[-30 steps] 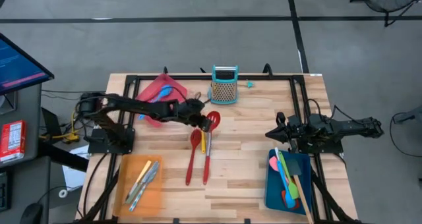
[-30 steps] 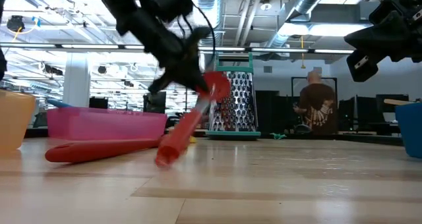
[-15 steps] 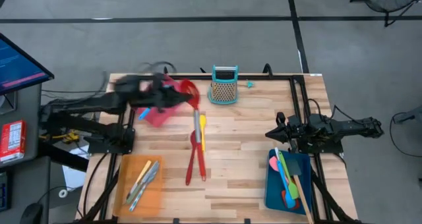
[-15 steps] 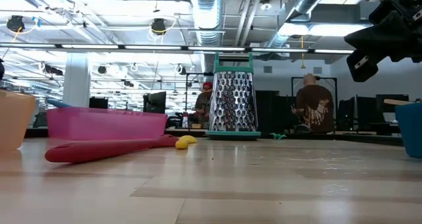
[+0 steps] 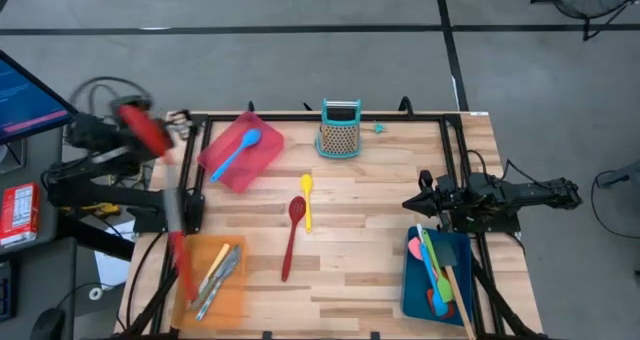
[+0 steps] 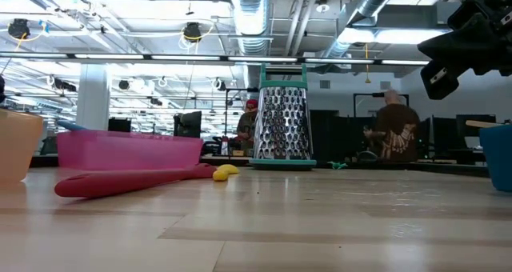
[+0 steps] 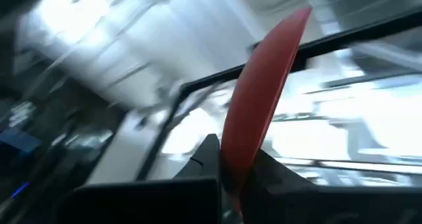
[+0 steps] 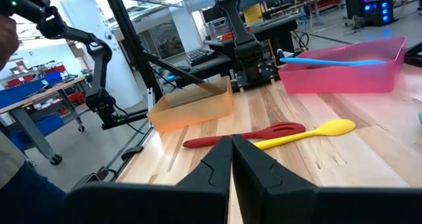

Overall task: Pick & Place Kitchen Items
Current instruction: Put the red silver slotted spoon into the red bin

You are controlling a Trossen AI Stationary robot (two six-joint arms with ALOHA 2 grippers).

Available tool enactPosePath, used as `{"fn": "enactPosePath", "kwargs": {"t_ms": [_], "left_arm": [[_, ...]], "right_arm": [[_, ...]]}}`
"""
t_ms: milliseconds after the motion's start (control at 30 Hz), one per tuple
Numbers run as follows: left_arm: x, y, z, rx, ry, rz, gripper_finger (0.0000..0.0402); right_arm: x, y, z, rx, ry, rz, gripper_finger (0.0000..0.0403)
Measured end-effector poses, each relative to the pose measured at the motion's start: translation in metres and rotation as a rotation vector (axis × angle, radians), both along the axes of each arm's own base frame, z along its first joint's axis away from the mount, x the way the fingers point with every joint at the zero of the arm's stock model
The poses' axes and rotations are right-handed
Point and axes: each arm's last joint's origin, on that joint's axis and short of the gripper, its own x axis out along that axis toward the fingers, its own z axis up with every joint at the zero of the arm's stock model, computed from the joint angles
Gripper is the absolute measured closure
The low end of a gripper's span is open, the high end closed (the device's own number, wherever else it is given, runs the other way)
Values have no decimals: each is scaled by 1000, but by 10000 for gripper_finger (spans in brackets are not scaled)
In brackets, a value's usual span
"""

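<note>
- The left end effector (image 5: pixel 165 145) is swung out beyond the desk's (image 5: pixel 380 240) nine-o'clock edge, clamped near the bowl end of a red spoon (image 5: pixel 178 245). The handle hangs over the orange tray (image 5: pixel 232 298) at the desk's seven o'clock; the intended drop spot is unclear.
- In the left wrist view the spoon's red bowl (image 7: pixel 260 112) rises between the closed fingers, so the grip looks firm.
- The orange tray already holds silvery cutlery (image 5: pixel 215 272), which leaves little free room for a long handle.
- A second red spoon (image 5: pixel 291 238) and a yellow spoon (image 5: pixel 306 200) lie side by side at mid-desk, well apart from any edge, with open wood around them.
- The pink tray (image 5: pixel 232 167) at ten o'clock holds a blue spoon (image 5: pixel 236 152); the blue tray (image 5: pixel 412 290) at five o'clock holds spatulas (image 5: pixel 436 270).
- The right end effector (image 5: pixel 410 204) waits at three o'clock, fingers together, empty, above bare wood.
- The grater (image 5: pixel 340 132) stands at twelve o'clock, out of the way.
</note>
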Motion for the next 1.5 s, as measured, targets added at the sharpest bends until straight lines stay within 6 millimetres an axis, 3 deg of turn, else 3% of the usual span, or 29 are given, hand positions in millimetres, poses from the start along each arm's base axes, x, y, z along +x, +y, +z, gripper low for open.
{"fn": "enactPosePath", "kwargs": {"t_ms": [167,400,500,733,900,1133,1300,1500], "left_arm": [[-19,-5,10,90,-207,14,401],[-15,-5,10,118,-213,36,400],[-13,-2,10,81,-227,144,400],[4,15,7,-246,-167,641,400],[20,23,6,-515,-246,736,400],[16,23,9,-619,-379,636,400],[12,16,13,-547,-421,250,400],[4,1,39,-316,-484,76,400]], "right_arm": [[0,0,0,0,0,0,393],[0,0,0,0,0,0,393],[0,0,0,0,0,0,393],[0,0,0,0,0,0,393],[0,0,0,0,0,0,393],[0,0,0,0,0,0,393],[0,0,0,0,0,0,393],[0,0,0,0,0,0,393]]}}
